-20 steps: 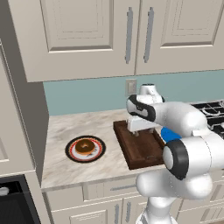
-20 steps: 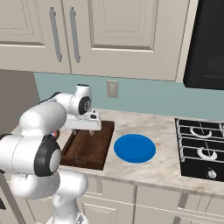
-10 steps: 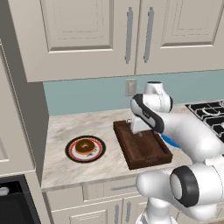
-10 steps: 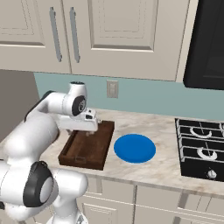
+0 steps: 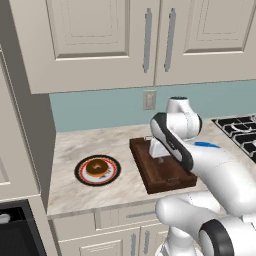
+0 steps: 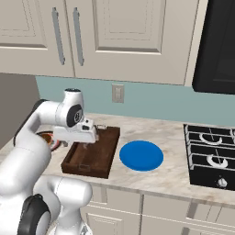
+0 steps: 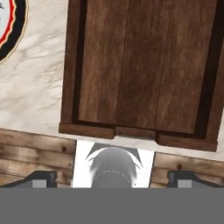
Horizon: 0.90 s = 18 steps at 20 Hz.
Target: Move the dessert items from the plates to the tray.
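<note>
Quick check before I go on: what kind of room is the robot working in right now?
A home kitchen, by the look of it: cream wall cabinets over a marble counter, and a gas hob at the counter's end.

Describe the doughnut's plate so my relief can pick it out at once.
Start at the marble counter under the cream wall cabinets. Left of the dark wooden tray lies a round plate carrying a glazed ring doughnut. Its black rim and red ring set it apart from the plain blue plate on the tray's far side.

Dark grained wooden tray (image 7: 144, 65), veined marble counter (image 5: 70, 150), glossy glazed doughnut (image 5: 95, 166), smooth blue plate (image 6: 141, 155)
</note>
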Available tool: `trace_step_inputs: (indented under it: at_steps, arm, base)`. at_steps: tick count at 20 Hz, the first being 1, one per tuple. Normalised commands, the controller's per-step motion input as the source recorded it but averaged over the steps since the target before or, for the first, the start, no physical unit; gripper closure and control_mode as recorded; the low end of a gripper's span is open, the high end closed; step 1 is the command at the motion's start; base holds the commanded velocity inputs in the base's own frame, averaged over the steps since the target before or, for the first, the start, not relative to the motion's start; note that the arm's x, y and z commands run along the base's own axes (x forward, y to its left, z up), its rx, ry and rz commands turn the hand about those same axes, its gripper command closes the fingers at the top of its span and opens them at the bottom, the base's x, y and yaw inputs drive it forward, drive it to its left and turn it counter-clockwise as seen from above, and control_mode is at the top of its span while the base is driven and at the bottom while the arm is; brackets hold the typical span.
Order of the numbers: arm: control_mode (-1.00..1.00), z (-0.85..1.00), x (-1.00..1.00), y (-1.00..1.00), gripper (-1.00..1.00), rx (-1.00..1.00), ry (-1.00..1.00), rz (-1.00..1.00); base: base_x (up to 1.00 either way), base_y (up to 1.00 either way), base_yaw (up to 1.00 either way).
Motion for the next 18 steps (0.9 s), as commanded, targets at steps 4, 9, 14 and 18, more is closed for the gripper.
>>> trace_step_inputs:
  at_steps: [4,9,14,18]
  arm:
    - [-1.00,0.10,-0.08,0.38,-1.00,0.00,0.00,0.00]
    - [-1.00,0.12,0.00,0.42,-1.00,0.00,-0.02,0.00]
    - [-1.00,0.13,0.00,0.46,-1.00,0.00,-0.01,0.00]
    - [-1.00,0.12,0.00,0.48,-1.00,0.00,0.00,0.00]
  base:
    - [0.00,0.00,0.00]
    - [0.00,0.00,0.00]
    - [0.00,0.00,0.00]
    - [0.00,0.00,0.00]
